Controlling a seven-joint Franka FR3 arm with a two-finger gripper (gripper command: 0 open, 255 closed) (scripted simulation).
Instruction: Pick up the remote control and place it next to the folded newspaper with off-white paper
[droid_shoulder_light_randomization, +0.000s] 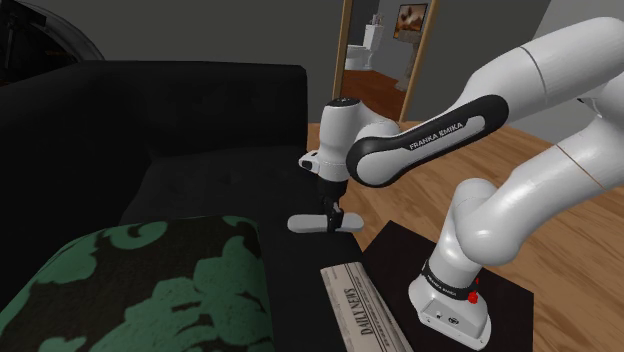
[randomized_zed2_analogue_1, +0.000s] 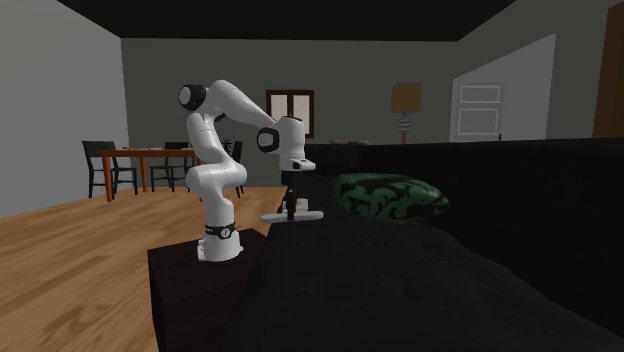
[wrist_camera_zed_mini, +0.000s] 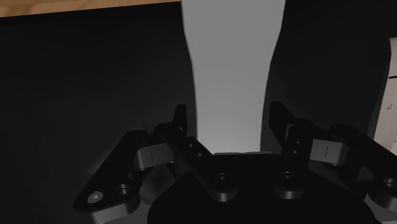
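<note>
In the wrist view we see what the other two views do not settle: the all-black two-finger gripper (wrist_camera_zed_mini: 230, 111) has its jaws apart, one finger on each long side of the pale grey, flat, elongated remote control (wrist_camera_zed_mini: 232, 76), and a thin dark gap shows between each finger and the remote's edge, so the jaws bracket it without clasping it. The remote runs straight out ahead from between the jaws over the black sofa seat (wrist_camera_zed_mini: 83, 76). Off to one side of the jaws, beyond one finger and apart from the remote, the edge of the folded off-white newspaper (wrist_camera_zed_mini: 389, 83) comes in. From the shoulder view the gripper (droid_shoulder_light_randomization: 332, 212) points down with the remote (droid_shoulder_light_randomization: 322, 223) lying crosswise right under the jaws. Here we see more of the newspaper (droid_shoulder_light_randomization: 360, 305) with its printed masthead; it lies below the jaws in this picture, toward the dark box stand (droid_shoulder_light_randomization: 400, 250), near the remote but not touching it. A green-and-black patterned cushion (droid_shoulder_light_randomization: 150, 290) lies farther from the jaws, toward that view's lower left. The second exterior view shows gripper (randomized_zed2_analogue_1: 290, 207) and remote (randomized_zed2_analogue_1: 292, 215) side-on at the sofa's front edge, the cushion (randomized_zed2_analogue_1: 390, 195) beyond the jaws. We cannot tell there whether the remote rests on the seat.
</note>
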